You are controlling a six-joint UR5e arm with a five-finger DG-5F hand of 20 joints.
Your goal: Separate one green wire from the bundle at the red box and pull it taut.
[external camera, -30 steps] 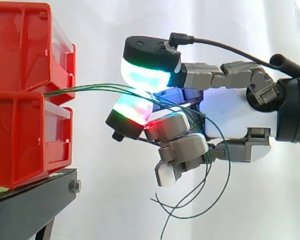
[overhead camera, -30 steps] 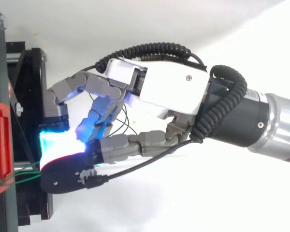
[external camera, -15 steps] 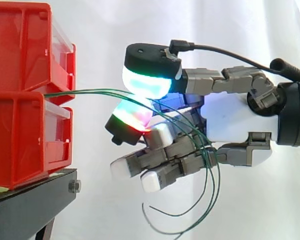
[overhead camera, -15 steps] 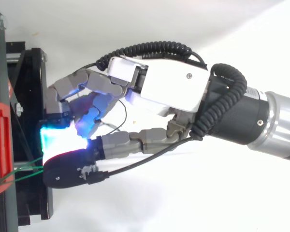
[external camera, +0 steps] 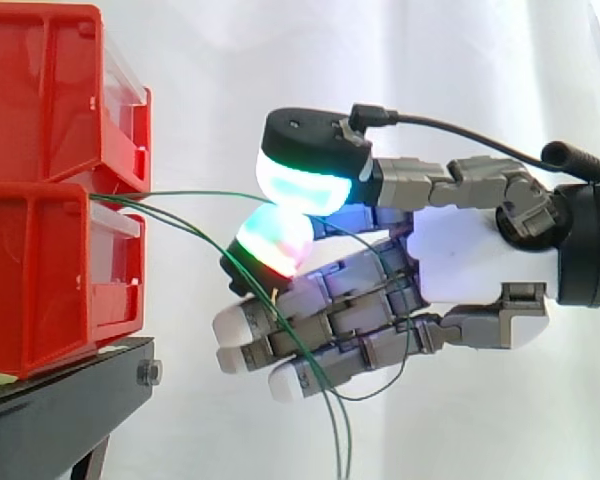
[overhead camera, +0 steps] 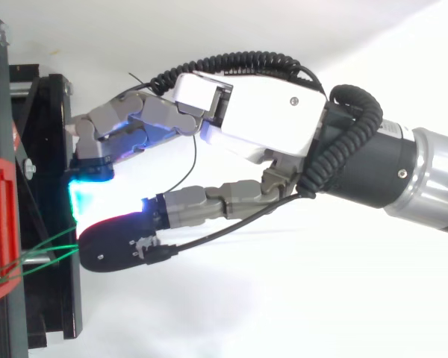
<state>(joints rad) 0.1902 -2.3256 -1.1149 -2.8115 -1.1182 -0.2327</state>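
Observation:
Two red boxes [external camera: 40,110] are stacked at the left, and green wires come out between them. One green wire [external camera: 190,194] runs almost level from the gap to my hand [external camera: 470,255]. There it is pinched between the two glowing fingertips [external camera: 305,180], so the hand is shut on it. The other green wires [external camera: 315,375] sag away from the box, cross the straightened lower fingers and hang down. From above, the wires [overhead camera: 52,255] lead from the red box [overhead camera: 0,224] to the dark-backed fingertip, with the hand [overhead camera: 261,127] to their right.
The boxes rest on a black stand [external camera: 60,410] whose frame [overhead camera: 48,149] lies just left of the fingertips. A white curtain [external camera: 430,60] hangs behind the work. Open air lies below and to the right of the hand.
The lower fingers have uncurled and straightened. The loose wires have slipped off them and hang lower. The hand has drawn slightly away from the box, and the pinched wire is straighter.

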